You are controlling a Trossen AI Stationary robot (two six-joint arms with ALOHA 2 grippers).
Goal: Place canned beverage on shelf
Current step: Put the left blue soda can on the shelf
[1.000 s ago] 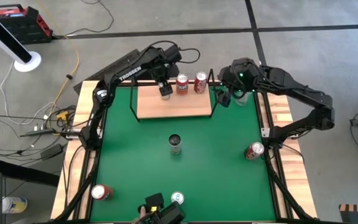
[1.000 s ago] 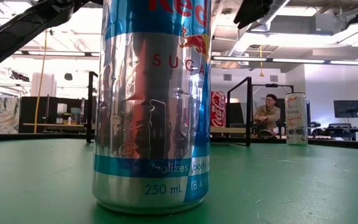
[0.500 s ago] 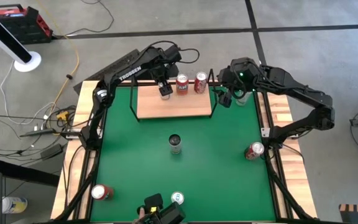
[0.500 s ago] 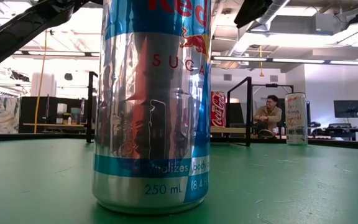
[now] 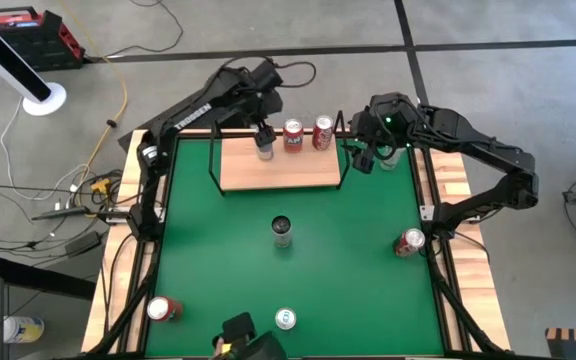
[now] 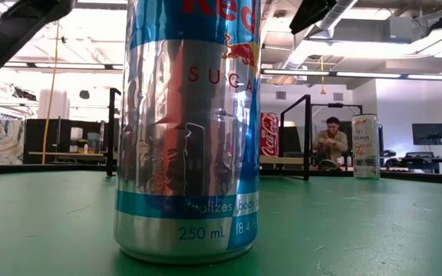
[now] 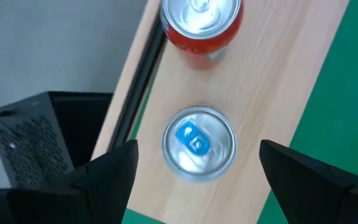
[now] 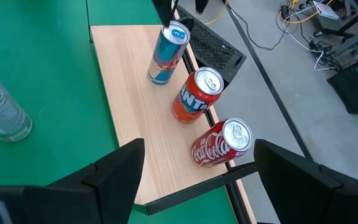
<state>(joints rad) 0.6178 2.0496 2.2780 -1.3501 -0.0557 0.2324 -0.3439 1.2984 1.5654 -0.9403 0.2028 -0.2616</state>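
Note:
The shelf [image 5: 298, 175] is a light-wood board with a black wire frame at the far middle of the green mat. Three cans stand upright on it along its far edge: a blue and silver can [image 5: 265, 149], an orange can [image 5: 293, 135] and a red cola can [image 5: 323, 132]. My left gripper [image 5: 262, 130] is open above the blue can [image 7: 199, 143], with one finger on either side of it and apart from it. My right gripper [image 5: 361, 156] is open and empty beside the shelf's right end.
On the mat a dark can [image 5: 282, 230] stands in the middle, a red can [image 5: 408, 242] stands at the right edge, another red can [image 5: 163, 308] stands at the near left, and a blue and silver can [image 5: 285, 318] stands at the near edge. A person [image 6: 330, 142] sits far behind the table.
My left arm has drawn up higher above the blue can. The blue can stays upright on the shelf.

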